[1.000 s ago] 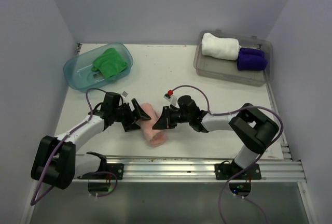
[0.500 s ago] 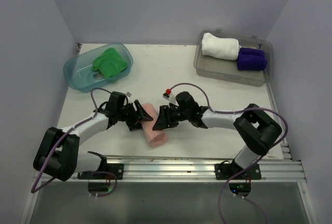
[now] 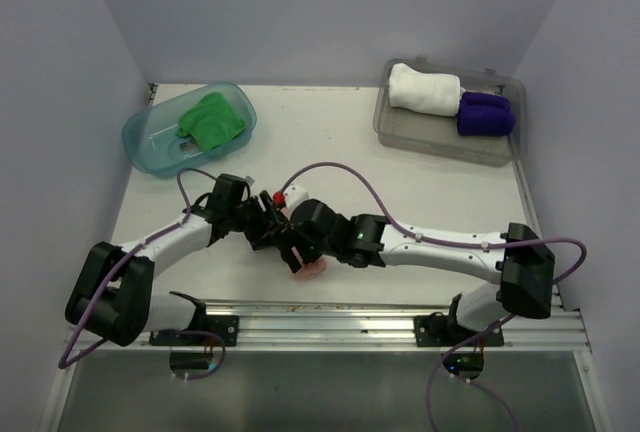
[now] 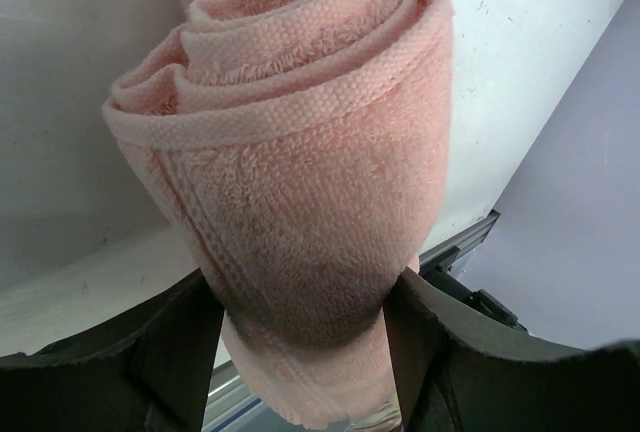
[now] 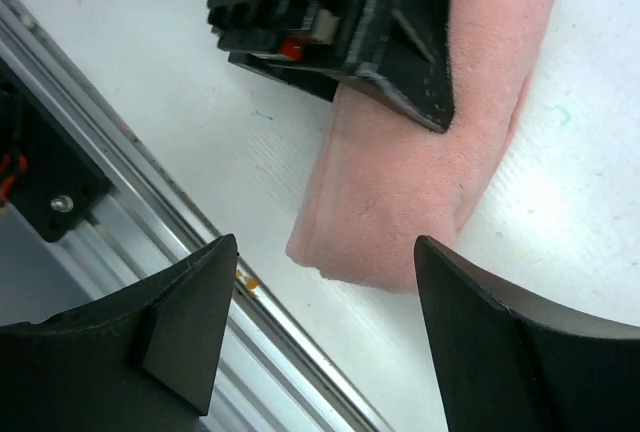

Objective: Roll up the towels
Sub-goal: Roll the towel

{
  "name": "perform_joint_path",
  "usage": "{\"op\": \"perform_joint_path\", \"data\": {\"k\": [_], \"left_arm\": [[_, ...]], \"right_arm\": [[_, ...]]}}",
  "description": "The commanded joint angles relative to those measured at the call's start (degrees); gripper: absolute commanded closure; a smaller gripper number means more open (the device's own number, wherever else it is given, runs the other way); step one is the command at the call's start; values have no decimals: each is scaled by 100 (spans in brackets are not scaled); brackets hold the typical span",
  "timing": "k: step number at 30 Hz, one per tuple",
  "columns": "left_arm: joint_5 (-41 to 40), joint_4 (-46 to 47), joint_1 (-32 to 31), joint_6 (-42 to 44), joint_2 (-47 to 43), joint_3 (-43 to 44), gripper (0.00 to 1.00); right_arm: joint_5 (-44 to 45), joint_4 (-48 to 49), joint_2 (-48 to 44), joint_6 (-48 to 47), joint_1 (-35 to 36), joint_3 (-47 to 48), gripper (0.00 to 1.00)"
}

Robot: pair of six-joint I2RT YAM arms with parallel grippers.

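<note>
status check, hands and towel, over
Left hand clamped on rolled pink towel. Right hand open, over it. Both hands crowd the same roll.

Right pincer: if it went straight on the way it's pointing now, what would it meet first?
The rolled pink towel, lying just ahead of the right pincer's open fingers. The left pincer grips that same roll farther along. Exact depth is unclear, but nothing else looks in between.

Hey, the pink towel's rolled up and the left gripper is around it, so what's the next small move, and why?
Probably lower the right gripper and close it on the near end of the pink towel. Its jaws stand open just above that end, while the left gripper clasps the roll farther along. A second hold should keep the roll from unwinding when it is lifted.
</note>
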Motion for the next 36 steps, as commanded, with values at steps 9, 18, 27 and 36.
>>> {"op": "perform_joint_path", "data": {"k": [9, 18, 27, 36], "left_arm": [[-283, -240, -49, 48, 78, 216, 36], [-283, -231, -49, 39, 122, 216, 36], [-336, -293, -49, 22, 131, 243, 36], [-362, -345, -49, 13, 140, 313, 36]], "right_arm": [[2725, -1178, 1487, -1243, 1014, 1416, 18], [2708, -862, 1795, -1331, 1014, 1224, 13], [2760, -703, 1980, -1103, 1014, 1179, 14], [3227, -677, 1567, -1392, 1286, 1231, 12]]}}
